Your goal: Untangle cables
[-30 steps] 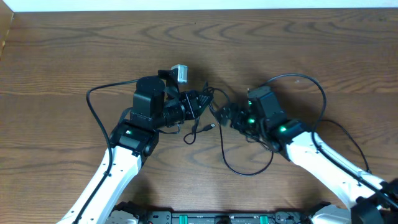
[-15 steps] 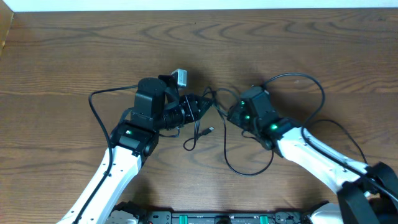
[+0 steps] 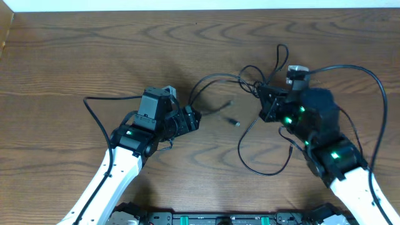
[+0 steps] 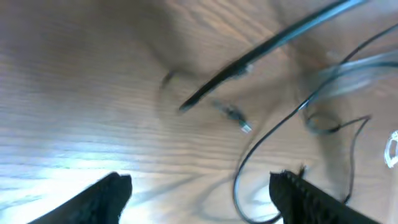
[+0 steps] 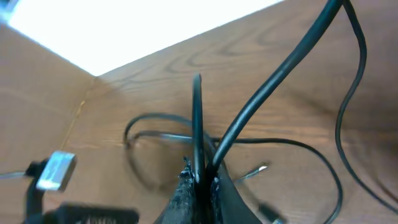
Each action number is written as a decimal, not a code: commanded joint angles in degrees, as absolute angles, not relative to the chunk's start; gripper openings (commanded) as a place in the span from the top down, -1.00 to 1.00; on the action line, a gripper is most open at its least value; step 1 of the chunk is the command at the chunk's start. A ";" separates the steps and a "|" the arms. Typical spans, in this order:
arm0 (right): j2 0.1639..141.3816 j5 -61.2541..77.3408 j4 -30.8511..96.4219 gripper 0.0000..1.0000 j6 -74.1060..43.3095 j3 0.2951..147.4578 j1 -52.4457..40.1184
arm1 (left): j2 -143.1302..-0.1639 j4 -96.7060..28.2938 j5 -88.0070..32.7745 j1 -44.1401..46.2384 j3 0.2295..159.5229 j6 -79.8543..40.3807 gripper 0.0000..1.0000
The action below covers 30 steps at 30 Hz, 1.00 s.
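We see the left end effector low over the wooden surface, its fingers spread wide apart with nothing between them. The right end effector is pressed together, clamped on the cables; in its wrist view two black strands rise out of the closed tips. From that grip the cables spread in loose loops. One arc curves over toward the left arm, and another sags on the surface in front of the right arm. A loose plug end lies on the bare wood between the two end effectors, touching neither. The left wrist view is blurred.
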State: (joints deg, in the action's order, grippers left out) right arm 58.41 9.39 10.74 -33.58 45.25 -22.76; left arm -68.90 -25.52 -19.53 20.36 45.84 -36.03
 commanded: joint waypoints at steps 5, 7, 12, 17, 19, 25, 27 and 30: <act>57.36 10.87 14.83 0.98 -27.77 45.65 -22.59 | -68.82 -24.25 -24.58 20.27 46.19 -32.99 -0.72; 57.91 10.90 15.73 0.98 -27.83 45.65 -22.59 | -68.82 -23.27 -28.99 20.29 46.19 -29.19 -0.72; 58.43 10.90 14.70 0.98 -32.56 45.65 -22.59 | -68.82 -19.03 -48.14 20.29 46.19 -16.58 -0.72; 58.52 8.82 12.69 0.97 -38.17 45.65 -22.57 | -68.82 -15.57 -55.05 20.36 46.19 -14.66 -0.72; 58.70 6.70 13.02 0.97 -42.87 45.65 -22.57 | -68.82 -15.31 -55.00 20.56 46.19 -14.66 -0.72; 60.10 0.08 12.12 0.97 -60.38 45.65 -22.55 | -68.82 -14.61 -54.52 21.76 46.19 -18.50 -0.72; 60.90 -3.42 11.20 0.97 -65.19 45.65 -22.55 | -68.82 -14.33 -53.80 21.96 46.19 -20.67 -0.72; 62.59 -7.01 10.24 0.97 -75.88 45.65 -22.59 | -68.82 -13.98 -49.56 22.11 46.19 -25.43 -0.72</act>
State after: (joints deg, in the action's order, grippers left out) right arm 61.12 -0.21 10.98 -61.01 45.25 -22.72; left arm -68.90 -14.31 -52.31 21.87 45.84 -20.08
